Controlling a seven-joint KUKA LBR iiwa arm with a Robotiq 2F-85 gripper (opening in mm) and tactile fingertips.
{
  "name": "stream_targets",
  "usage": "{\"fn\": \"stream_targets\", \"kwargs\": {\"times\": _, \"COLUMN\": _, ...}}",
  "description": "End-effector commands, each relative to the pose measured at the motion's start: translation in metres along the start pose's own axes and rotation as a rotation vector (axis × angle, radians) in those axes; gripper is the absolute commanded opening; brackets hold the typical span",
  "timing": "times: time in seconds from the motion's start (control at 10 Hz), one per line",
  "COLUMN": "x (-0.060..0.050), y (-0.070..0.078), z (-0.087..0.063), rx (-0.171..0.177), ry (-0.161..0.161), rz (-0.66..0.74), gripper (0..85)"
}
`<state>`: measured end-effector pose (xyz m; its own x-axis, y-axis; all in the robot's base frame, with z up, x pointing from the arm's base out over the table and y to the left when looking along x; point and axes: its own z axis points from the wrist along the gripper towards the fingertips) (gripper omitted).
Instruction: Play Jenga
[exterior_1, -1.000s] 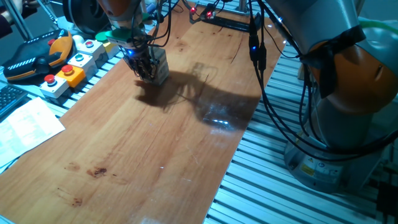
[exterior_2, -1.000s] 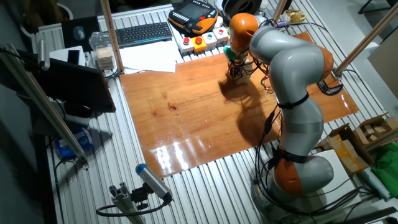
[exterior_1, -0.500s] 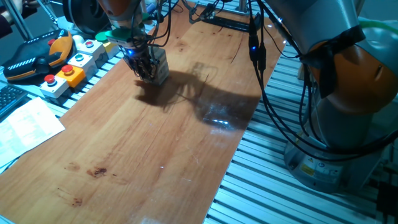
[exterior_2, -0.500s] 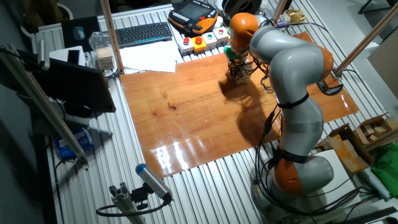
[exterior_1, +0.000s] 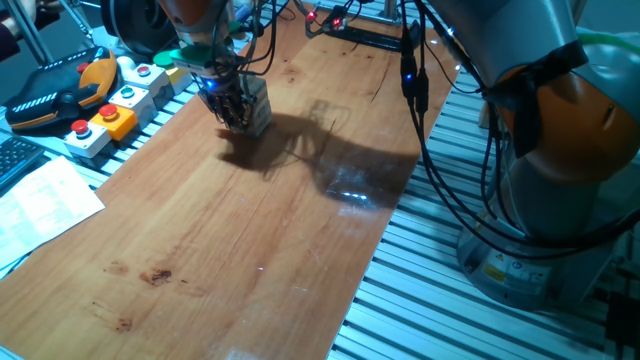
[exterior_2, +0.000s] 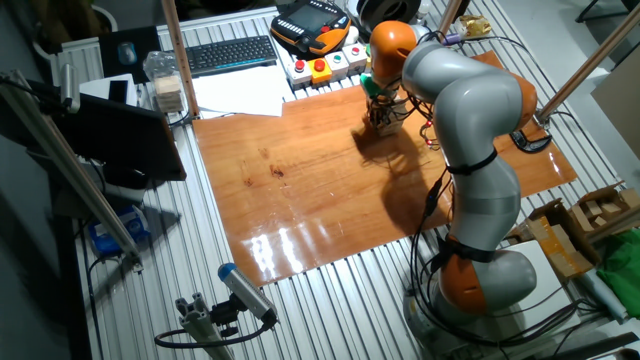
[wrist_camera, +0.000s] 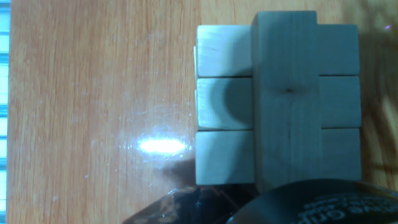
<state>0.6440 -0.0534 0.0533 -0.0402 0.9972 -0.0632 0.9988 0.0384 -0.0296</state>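
Hand view: top Jenga (wrist_camera: 288, 93) block runs crosswise over 3-block layer.

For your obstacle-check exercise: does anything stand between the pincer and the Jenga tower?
Nothing visible does. The pincer is right at the Jenga tower; the hand view looks straight down on its single top block, laid crosswise over three blocks. The button boxes stand off to the side.
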Motion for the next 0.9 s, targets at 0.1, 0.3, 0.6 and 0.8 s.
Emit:
{"fn": "stream_targets", "kwargs": {"times": 0.1, "x": 0.0, "y": 0.0, "z": 0.0, "rx": 0.0, "ry": 0.003, "rz": -0.002, "gripper": 12.0}}
{"fn": "stream_targets", "kwargs": {"times": 0.3, "x": 0.0001, "y": 0.0, "z": 0.0002, "rx": -0.002, "ry": 0.004, "rz": -0.002, "gripper": 6.7}}
{"fn": "stream_targets", "kwargs": {"times": 0.6, "x": 0.0002, "y": 0.0, "z": 0.0001, "rx": -0.002, "ry": 0.004, "rz": -0.002, "gripper": 0.7}}
{"fn": "stream_targets", "kwargs": {"times": 0.8, "x": 0.0002, "y": -0.0001, "z": -0.0004, "rx": 0.0, "ry": 0.005, "rz": -0.003, "gripper": 0.7}}
